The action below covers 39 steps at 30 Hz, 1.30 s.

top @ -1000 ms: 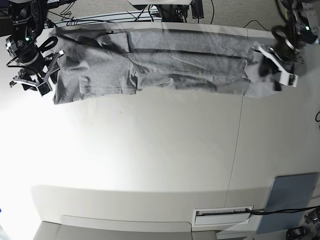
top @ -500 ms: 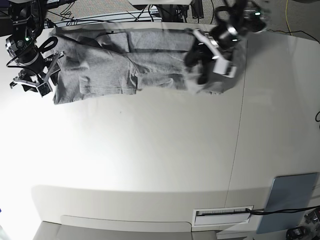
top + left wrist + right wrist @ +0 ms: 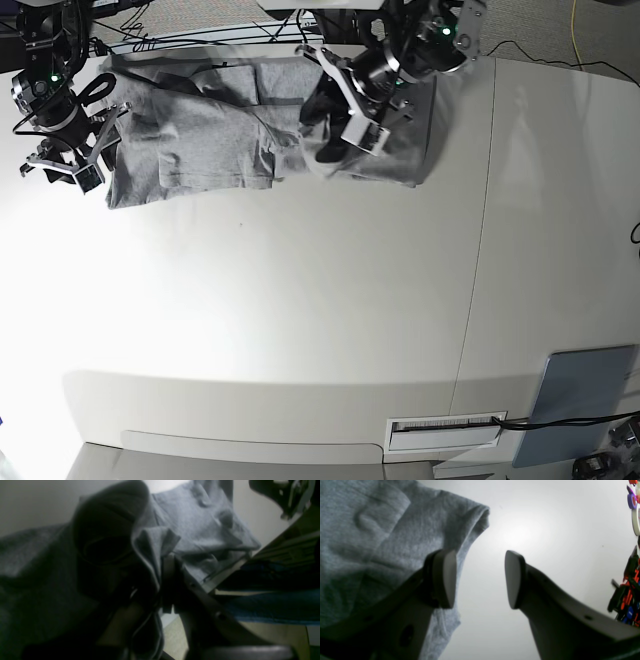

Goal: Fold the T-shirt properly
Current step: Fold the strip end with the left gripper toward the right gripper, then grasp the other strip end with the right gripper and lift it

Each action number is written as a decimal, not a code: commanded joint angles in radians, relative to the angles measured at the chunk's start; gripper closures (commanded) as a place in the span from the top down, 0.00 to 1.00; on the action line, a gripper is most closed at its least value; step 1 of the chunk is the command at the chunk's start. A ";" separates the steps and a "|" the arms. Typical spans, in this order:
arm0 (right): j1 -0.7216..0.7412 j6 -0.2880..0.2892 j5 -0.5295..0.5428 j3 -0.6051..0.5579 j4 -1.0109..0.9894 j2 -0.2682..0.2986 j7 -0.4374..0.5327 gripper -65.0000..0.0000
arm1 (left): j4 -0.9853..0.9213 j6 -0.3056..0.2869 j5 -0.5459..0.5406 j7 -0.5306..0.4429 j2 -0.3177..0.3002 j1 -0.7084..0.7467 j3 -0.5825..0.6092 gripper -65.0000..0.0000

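Note:
The heather-grey T-shirt [image 3: 200, 140] lies along the table's far edge, its right part doubled over towards the middle. My left gripper [image 3: 345, 125] hangs over the shirt's middle, shut on a bunched fold of it. The left wrist view shows the fingers [image 3: 167, 580] pinching grey cloth [image 3: 200, 525], with more cloth draped dark around them. My right gripper [image 3: 95, 150] is open at the shirt's left end. In the right wrist view it [image 3: 480, 580] is empty, one finger over the shirt's edge [image 3: 370, 535], the gap over bare table. No lettering shows.
A flat blue-grey panel [image 3: 580, 400] lies at the front right corner. A white labelled slot [image 3: 445, 430] sits at the front edge. Cables [image 3: 200, 30] run behind the table. A table seam [image 3: 480, 250] runs front to back. Coloured clutter [image 3: 632, 580] shows at the right.
My left gripper has carried the shirt's right end leftwards, from the table's right side to over the shirt's middle, doubling the cloth over. The right arm has not moved.

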 commanded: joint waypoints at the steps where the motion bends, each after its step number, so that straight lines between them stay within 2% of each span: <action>1: 0.003 -0.014 -0.005 0.013 0.013 0.017 0.020 0.47 | 0.007 -0.008 -0.011 -0.025 0.003 -0.010 0.008 0.00; 8: 0.003 -0.014 -0.005 0.013 0.013 0.017 0.021 0.47 | -0.042 -0.008 -0.011 -0.034 0.014 -0.058 0.011 0.00; 10: 0.004 -0.014 -0.005 0.013 0.013 0.017 0.024 0.47 | -0.045 -0.013 -0.015 -0.032 0.032 -0.072 0.011 0.15; 13: 0.003 -0.014 -0.006 0.013 0.013 0.017 0.048 0.47 | -0.045 -0.095 -0.041 -0.033 0.055 -0.074 0.011 0.49; 14: 0.004 -0.014 -0.006 0.013 0.013 0.017 0.053 0.47 | -0.045 -0.113 -0.057 -0.032 0.055 -0.074 0.011 0.56; 15: 0.004 -0.014 -0.005 0.013 0.013 0.017 0.053 0.47 | -0.045 -0.121 -0.065 -0.033 0.055 -0.074 0.011 0.58; 18: 0.004 -0.021 -0.005 0.013 0.013 0.017 0.053 0.47 | -0.045 -0.134 -0.064 -0.033 0.055 -0.075 0.011 0.58; 20: 0.003 -0.052 -0.005 0.013 0.013 0.017 0.040 0.47 | -0.045 -0.139 -0.064 -0.033 0.054 -0.075 0.010 0.58; 25: 0.003 -0.120 -0.004 0.018 0.013 0.020 -0.063 0.47 | -0.044 -0.168 -0.010 -0.018 0.044 -0.074 -0.015 0.58; 28: -0.004 -0.127 0.061 0.057 0.011 0.019 -0.106 0.47 | -0.044 -0.201 0.002 0.011 0.044 -0.074 -0.057 0.58; 30: -0.024 -0.126 0.156 0.115 0.011 0.018 -0.078 0.47 | -0.042 -0.232 -0.005 0.033 0.044 -0.073 -0.086 0.58; 32: -0.041 -0.097 0.258 0.196 0.011 -0.004 -0.077 0.47 | -0.038 -0.263 -0.022 0.056 0.044 -0.067 -0.114 0.58; 36: -0.044 0.035 0.479 0.369 -0.040 -0.076 -0.153 0.47 | -0.031 -0.317 -0.042 0.084 0.044 -0.066 -0.143 0.58; 39: -0.043 0.093 0.549 0.406 -0.137 -0.085 -0.206 0.47 | -0.031 -0.317 -0.042 0.080 0.045 -0.069 -0.140 0.57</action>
